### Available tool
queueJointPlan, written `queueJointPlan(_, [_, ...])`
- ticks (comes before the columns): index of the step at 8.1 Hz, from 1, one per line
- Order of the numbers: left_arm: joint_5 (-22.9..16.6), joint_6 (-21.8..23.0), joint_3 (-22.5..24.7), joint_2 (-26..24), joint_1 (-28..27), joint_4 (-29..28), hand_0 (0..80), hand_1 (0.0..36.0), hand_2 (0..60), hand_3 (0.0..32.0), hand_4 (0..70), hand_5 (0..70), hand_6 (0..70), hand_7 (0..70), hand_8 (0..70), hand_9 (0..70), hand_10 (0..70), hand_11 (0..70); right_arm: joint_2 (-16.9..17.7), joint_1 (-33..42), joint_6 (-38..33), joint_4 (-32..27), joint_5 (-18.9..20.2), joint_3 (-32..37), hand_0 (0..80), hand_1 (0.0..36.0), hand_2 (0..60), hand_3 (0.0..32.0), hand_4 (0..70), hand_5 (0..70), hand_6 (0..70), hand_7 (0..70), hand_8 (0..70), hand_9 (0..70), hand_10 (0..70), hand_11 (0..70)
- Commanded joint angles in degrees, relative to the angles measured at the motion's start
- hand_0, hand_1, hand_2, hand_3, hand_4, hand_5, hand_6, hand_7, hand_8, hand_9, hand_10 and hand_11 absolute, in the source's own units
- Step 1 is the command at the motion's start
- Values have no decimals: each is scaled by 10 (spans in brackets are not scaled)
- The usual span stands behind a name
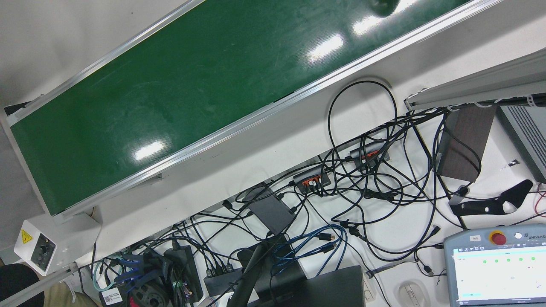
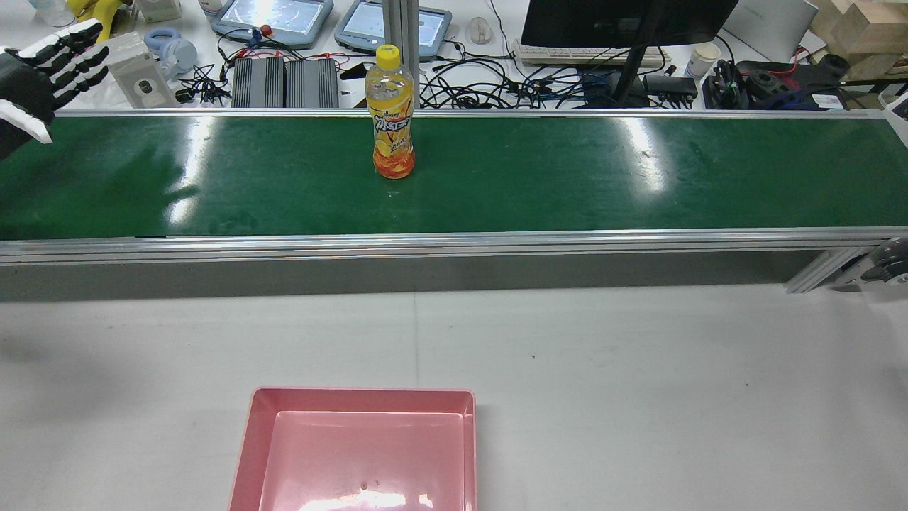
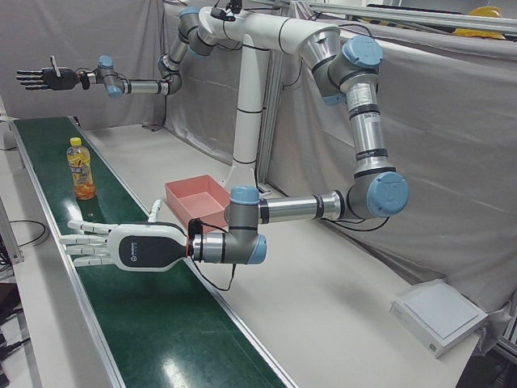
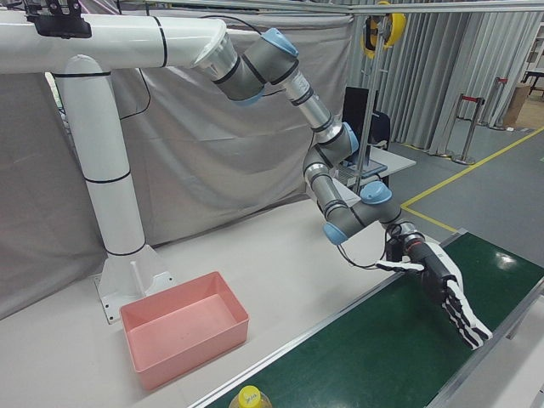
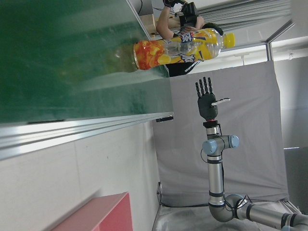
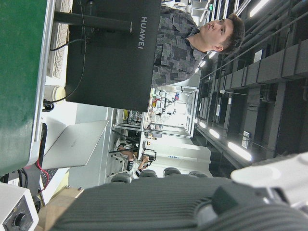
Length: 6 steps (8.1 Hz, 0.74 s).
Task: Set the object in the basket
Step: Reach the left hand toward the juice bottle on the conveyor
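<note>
An orange juice bottle (image 2: 390, 113) with a yellow cap stands upright on the green belt (image 2: 567, 177), about midway along it. The bottle (image 3: 81, 170) also shows in the left hand view (image 5: 183, 48). The pink basket (image 2: 358, 392) lies empty on the white table before the belt. My left hand (image 3: 133, 246) hovers open low over one belt end, thumb up, well away from the bottle; the rear view shows this left hand (image 2: 32, 74) at the far left. My right hand (image 3: 44, 78) is open and raised high beyond the other belt end, holding nothing.
Past the belt is a desk with a monitor (image 2: 624, 21), teach pendants (image 2: 277, 18) and tangled cables (image 1: 362, 187). A person (image 6: 192, 43) is there. The white pedestal (image 3: 250, 105) and a grey curtain stand behind the basket (image 4: 195, 344).
</note>
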State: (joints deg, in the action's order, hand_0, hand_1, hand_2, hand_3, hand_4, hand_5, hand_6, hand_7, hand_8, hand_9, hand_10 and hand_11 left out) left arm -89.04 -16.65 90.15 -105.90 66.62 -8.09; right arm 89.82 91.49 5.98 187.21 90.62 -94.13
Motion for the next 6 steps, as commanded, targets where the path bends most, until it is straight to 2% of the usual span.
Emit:
queueJointPlan(1, [69, 18, 31, -25, -71, 54, 582, 68, 0, 32, 79, 94, 0, 0, 30, 35, 15, 38, 0, 0, 0, 0, 0, -1, 0, 0, 0, 0, 0, 0, 0, 0, 0, 0, 0, 0])
queueJointPlan(2, [69, 19, 41, -25, -71, 61, 589, 72, 0, 32, 81, 97, 0, 0, 32, 37, 17, 43, 0, 1, -1, 1, 0, -2, 0, 0, 0, 0, 0, 0, 0, 0, 0, 0, 0, 0])
queueJointPlan(4, [70, 14, 71, -52, -71, 124, 587, 71, 0, 44, 77, 88, 0, 0, 25, 29, 19, 45, 0, 1, -1, 1, 0, -3, 0, 0, 0, 0, 0, 0, 0, 0, 0, 0, 0, 0])
queueJointPlan(6, [89, 13, 69, -66, -96, 138, 586, 66, 0, 36, 83, 92, 0, 0, 24, 28, 21, 47, 0, 1, -1, 1, 0, -3, 0, 0, 0, 0, 0, 0, 0, 0, 0, 0, 0, 0])
